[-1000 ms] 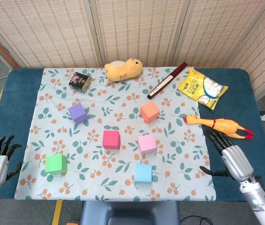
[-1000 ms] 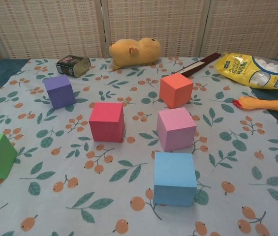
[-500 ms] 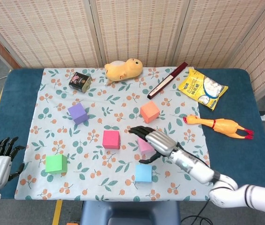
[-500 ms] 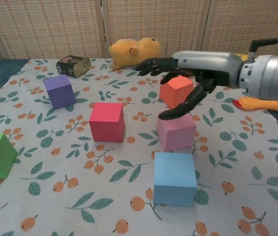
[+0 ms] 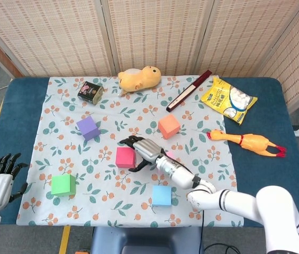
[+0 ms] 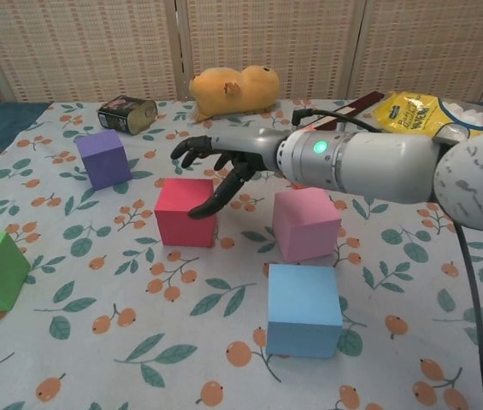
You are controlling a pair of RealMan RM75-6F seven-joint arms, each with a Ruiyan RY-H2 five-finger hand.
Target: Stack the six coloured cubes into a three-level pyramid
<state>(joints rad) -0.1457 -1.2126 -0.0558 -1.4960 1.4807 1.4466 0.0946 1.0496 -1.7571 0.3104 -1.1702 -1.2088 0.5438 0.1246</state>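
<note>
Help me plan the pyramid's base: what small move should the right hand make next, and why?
Probably lower the right hand and close its fingers around the red cube. It hovers open right at that cube, holding nothing, and all the cubes lie apart, unstacked.

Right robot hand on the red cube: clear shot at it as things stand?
Probably yes. The right robot hand hovers open just above the red cube, fingers spread over its right side. Nothing lies between them; the pink cube sits apart to its right.
</note>
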